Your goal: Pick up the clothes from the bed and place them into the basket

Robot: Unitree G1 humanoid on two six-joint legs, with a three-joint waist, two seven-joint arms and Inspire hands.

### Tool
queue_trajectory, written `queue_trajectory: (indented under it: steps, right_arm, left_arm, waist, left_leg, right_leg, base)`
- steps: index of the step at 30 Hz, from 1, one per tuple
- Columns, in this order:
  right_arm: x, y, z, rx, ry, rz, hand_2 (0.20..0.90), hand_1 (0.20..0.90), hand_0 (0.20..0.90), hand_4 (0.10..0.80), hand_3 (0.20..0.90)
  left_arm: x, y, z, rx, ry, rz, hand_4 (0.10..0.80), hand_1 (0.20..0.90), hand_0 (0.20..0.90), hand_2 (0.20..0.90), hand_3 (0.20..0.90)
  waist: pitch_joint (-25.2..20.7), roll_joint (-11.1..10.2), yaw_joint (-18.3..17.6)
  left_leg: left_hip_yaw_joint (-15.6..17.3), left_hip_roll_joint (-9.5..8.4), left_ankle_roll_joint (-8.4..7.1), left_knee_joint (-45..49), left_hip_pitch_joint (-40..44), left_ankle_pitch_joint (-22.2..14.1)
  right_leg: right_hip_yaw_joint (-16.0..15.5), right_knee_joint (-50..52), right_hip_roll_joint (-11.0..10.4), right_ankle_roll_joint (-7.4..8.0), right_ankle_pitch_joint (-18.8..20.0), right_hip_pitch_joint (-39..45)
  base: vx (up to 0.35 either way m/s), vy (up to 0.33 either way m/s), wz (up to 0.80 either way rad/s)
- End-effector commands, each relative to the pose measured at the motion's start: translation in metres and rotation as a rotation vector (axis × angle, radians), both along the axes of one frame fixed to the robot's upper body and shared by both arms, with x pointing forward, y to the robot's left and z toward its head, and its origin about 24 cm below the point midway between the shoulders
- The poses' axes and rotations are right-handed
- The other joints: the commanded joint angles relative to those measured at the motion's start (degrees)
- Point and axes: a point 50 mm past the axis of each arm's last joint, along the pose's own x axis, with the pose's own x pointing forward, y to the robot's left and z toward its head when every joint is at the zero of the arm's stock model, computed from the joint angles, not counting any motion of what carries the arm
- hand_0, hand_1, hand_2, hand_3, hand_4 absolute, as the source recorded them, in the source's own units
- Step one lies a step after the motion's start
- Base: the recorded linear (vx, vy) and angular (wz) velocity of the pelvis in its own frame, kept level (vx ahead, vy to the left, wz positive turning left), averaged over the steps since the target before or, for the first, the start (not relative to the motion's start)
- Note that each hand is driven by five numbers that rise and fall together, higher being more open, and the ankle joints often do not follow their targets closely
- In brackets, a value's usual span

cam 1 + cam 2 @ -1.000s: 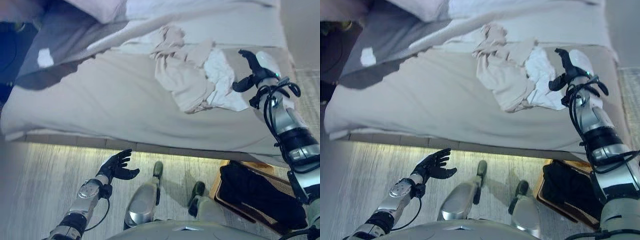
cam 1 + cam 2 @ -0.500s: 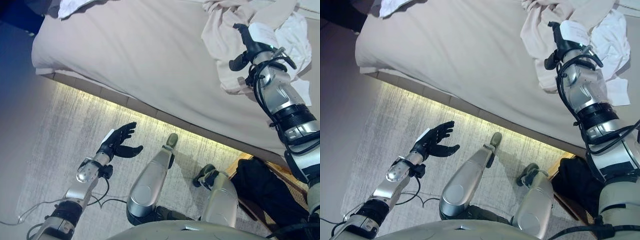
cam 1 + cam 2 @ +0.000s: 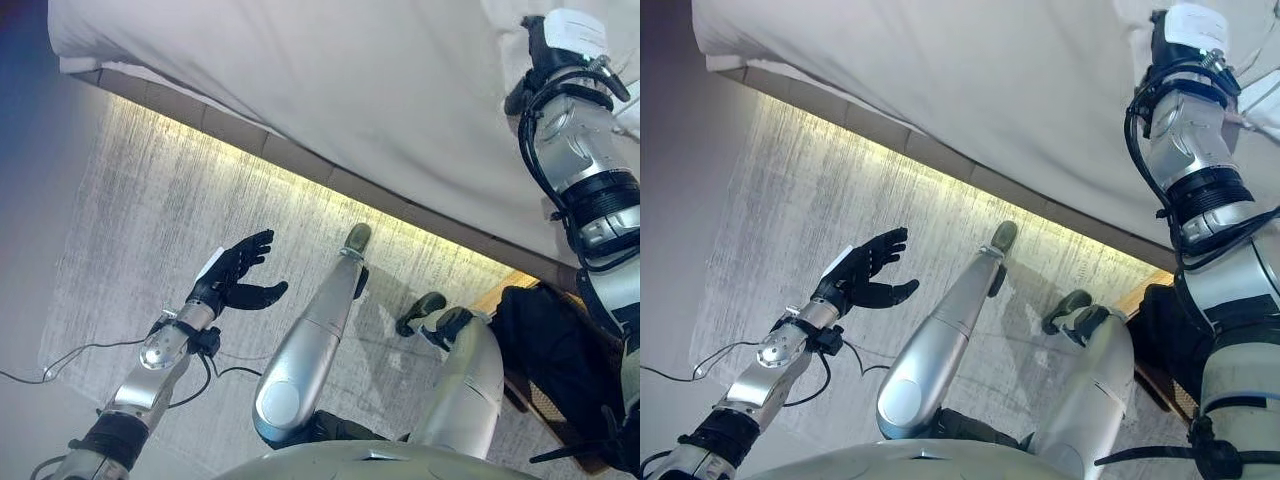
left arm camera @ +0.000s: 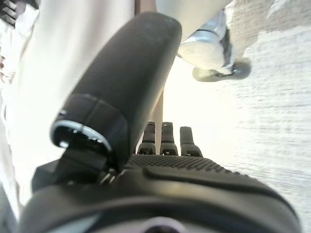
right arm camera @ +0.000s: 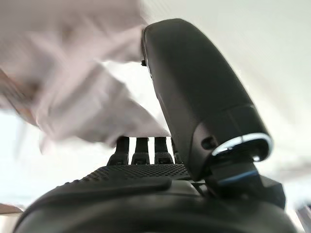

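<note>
Two hands spread open, left hand (image 3: 232, 283) over floor (image 3: 130, 200), right hand (image 5: 160, 165) above bed (image 3: 350, 80).

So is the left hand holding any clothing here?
No, the left hand hangs open over the floor, away from the bed, holding nothing.

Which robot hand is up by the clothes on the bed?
The right hand: it reaches over the bed, with crumpled pale clothes just past its straight fingers. The left hand hangs open over the floor, beside the bed.
</note>
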Motion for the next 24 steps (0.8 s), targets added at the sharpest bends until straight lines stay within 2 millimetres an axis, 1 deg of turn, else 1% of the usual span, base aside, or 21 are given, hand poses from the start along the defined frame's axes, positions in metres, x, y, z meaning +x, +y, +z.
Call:
queue_trajectory:
  steps: [1, 5, 7, 8, 9, 10, 11, 16, 18, 24]
  right_arm:
    - [-0.026, -0.025, 0.079, -0.187, -0.151, -0.151, 0.9, 0.9, 0.9, 0.8, 0.9]
    - [-0.032, -0.042, 0.082, -0.153, -0.114, -0.224, 0.9, 0.9, 0.9, 0.8, 0.9]
    - [-0.034, -0.048, 0.083, -0.134, -0.098, -0.248, 0.815, 0.815, 0.815, 0.701, 0.801]
    - [-0.036, -0.052, 0.083, -0.116, -0.086, -0.26, 0.74, 0.74, 0.74, 0.613, 0.713]
    - [-0.037, -0.054, 0.083, -0.099, -0.082, -0.264, 0.509, 0.509, 0.509, 0.344, 0.444]
    - [-0.037, -0.056, 0.083, -0.091, -0.083, -0.263, 0.354, 0.354, 0.354, 0.163, 0.263]
    - [-0.038, -0.057, 0.083, -0.085, -0.087, -0.263, 0.3, 0.3, 0.3, 0.1, 0.2]
    - [-0.038, -0.061, 0.083, -0.072, -0.098, -0.257, 0.3, 0.3, 0.3, 0.1, 0.2]
    - [-0.04, -0.064, 0.082, -0.038, -0.111, -0.253, 0.3, 0.3, 0.3, 0.1, 0.2]
    - [-0.041, -0.072, 0.07, 0.017, -0.097, -0.236, 0.3, 0.3, 0.3, 0.1, 0.2]
  left_arm:
    - [-0.001, 0.007, 0.038, -0.055, -0.204, -0.002, 0.8, 0.9, 0.9, 0.9, 0.9]
    - [0.001, 0.008, 0.049, -0.074, -0.252, -0.007, 0.8, 0.9, 0.9, 0.9, 0.9]
    - [0.001, 0.008, 0.052, -0.073, -0.261, -0.019, 0.8, 0.9, 0.9, 0.9, 0.9]
    - [0.0, 0.008, 0.053, -0.07, -0.264, -0.026, 0.8, 0.9, 0.9, 0.9, 0.9]
    - [0.0, 0.009, 0.054, -0.069, -0.265, -0.025, 0.8, 0.9, 0.9, 0.9, 0.9]
    - [0.0, 0.009, 0.054, -0.07, -0.265, -0.022, 0.8, 0.9, 0.9, 0.9, 0.9]
    - [0.0, 0.009, 0.054, -0.072, -0.266, -0.018, 0.8, 0.9, 0.9, 0.9, 0.9]
    - [-0.001, 0.013, 0.055, -0.075, -0.268, -0.015, 0.8, 0.9, 0.9, 0.9, 0.9]
    - [-0.001, 0.014, 0.056, -0.082, -0.267, -0.016, 0.8, 0.9, 0.9, 0.9, 0.9]
    - [-0.002, 0.012, 0.052, -0.075, -0.249, -0.038, 0.8, 0.9, 0.9, 0.9, 0.9]
  waist:
    - [-2.1, 2.9, 0.8]
    - [-2.1, 2.8, 0.7]
    - [-2.1, 2.7, 0.6]
    - [-2.1, 2.8, 0.6]
    - [-2.1, 2.8, 0.5]
    - [-2.1, 2.8, 0.4]
    - [-2.1, 2.8, 0.4]
    - [-2.1, 2.7, 0.2]
    - [-2.1, 2.5, 0.1]
    - [-2.1, 1.5, -0.3]
  left_leg:
    - [4.4, -0.19, 5.25, 7.7, 0.6, -10.8]
    - [4.7, -0.09, 5.37, 9.0, -2.0, -10.7]
    - [4.8, -0.01, 5.44, 9.1, -2.4, -10.7]
    - [4.8, 0.07, 5.28, 9.0, -2.4, -10.6]
    - [4.9, 0.28, 5.16, 9.0, -2.3, -10.5]
    - [5.0, 0.39, 5.08, 9.0, -2.2, -10.5]
    - [5.1, 0.46, 4.98, 9.1, -2.0, -10.5]
    - [5.3, 1.14, 4.56, 8.2, 0.5, -10.6]
    - [5.4, 1.39, 4.24, 7.5, 1.8, -10.4]
    - [5.4, 2.18, 3.19, 2.5, 9.5, -9.6]
  right_leg:
    - [-0.9, -0.6, 5.6, -2.08, 3.7, -2.6]
    - [-0.6, 0.0, 5.6, -1.95, 4.3, -5.2]
    - [-0.5, 0.0, 5.7, -1.92, 4.5, -5.5]
    - [-0.4, -0.1, 5.7, -1.86, 4.6, -5.6]
    - [-0.3, -0.2, 5.7, -1.82, 4.8, -5.5]
    - [-0.3, -0.3, 5.7, -1.8, 4.8, -5.4]
    - [-0.3, -0.4, 5.7, -1.78, 4.9, -5.2]
    - [-0.5, -1.5, 5.8, -1.62, 5.2, -2.8]
    - [-0.6, -2.2, 5.8, -1.5, 5.3, -1.3]
    - [-1.1, -6.8, 5.7, -0.98, 6.3, 6.6]
  base:
    - [-0.068, -0.045, -0.02]
    - [-0.068, -0.052, 0.0]
    - [-0.045, -0.03, 0.05]
    - [-0.036, -0.014, 0.02]
    - [-0.038, -0.013, 0.0]
    - [0.0, 0.0, 0.0]
    - [0.0, 0.0, 0.0]
    - [-0.008, 0.003, -0.03]
    - [-0.009, 0.011, -0.04]
    - [0.021, 0.024, -0.06]
